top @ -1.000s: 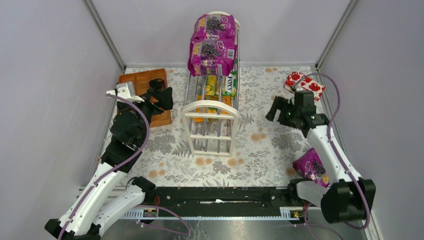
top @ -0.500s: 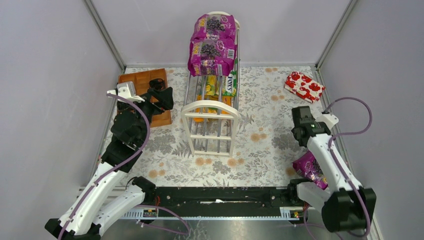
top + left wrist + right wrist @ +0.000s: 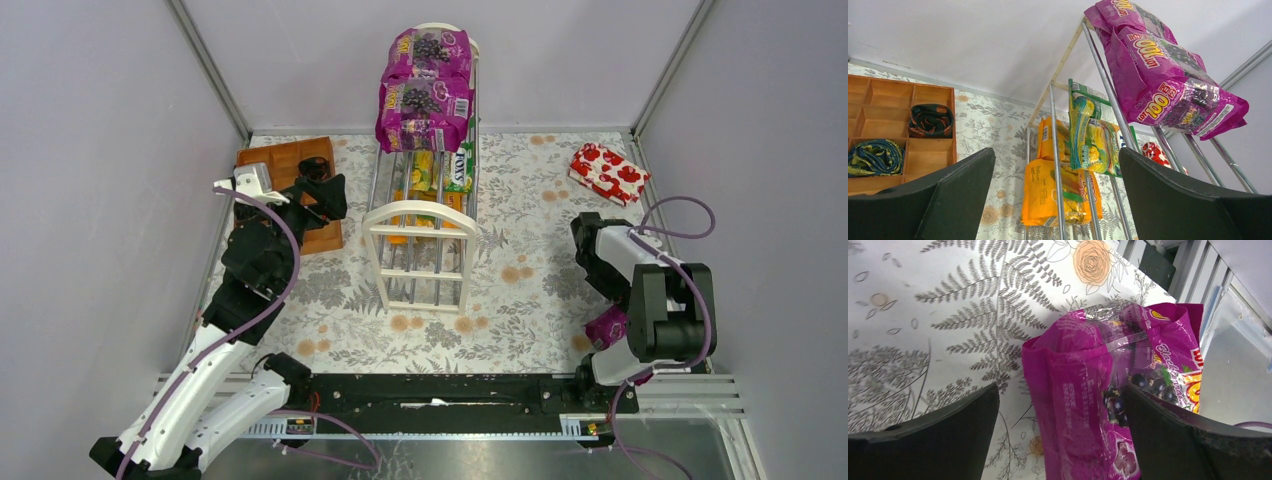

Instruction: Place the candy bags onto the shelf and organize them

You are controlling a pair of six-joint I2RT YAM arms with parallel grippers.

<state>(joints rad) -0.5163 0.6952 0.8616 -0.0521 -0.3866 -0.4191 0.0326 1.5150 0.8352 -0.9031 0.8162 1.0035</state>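
Purple, glossy candy bag [image 3: 1083, 390] lies crumpled on the table [image 3: 948, 300], near right corner. Right gripper [image 3: 1060, 410] hovers over it, jaws wide, empty. Likely light, soft, slippery; best pinched across its puffy middle.

We see three plain walls, pale grey with a bit of purple: the left wall [image 3: 90, 150], the back wall [image 3: 320, 60] and the right wall [image 3: 770, 120]. A thin silver post [image 3: 208, 70] runs up the back left corner, and a second post [image 3: 668, 70] runs up the back right corner. The table has a white cloth [image 3: 520, 290] with grey leaves and small orange flowers. At the near edge lies a long black rail [image 3: 440, 392]. Below it is a shiny metal sheet [image 3: 450, 458], maybe the floor, but we cannot be sure. The light is soft and even.
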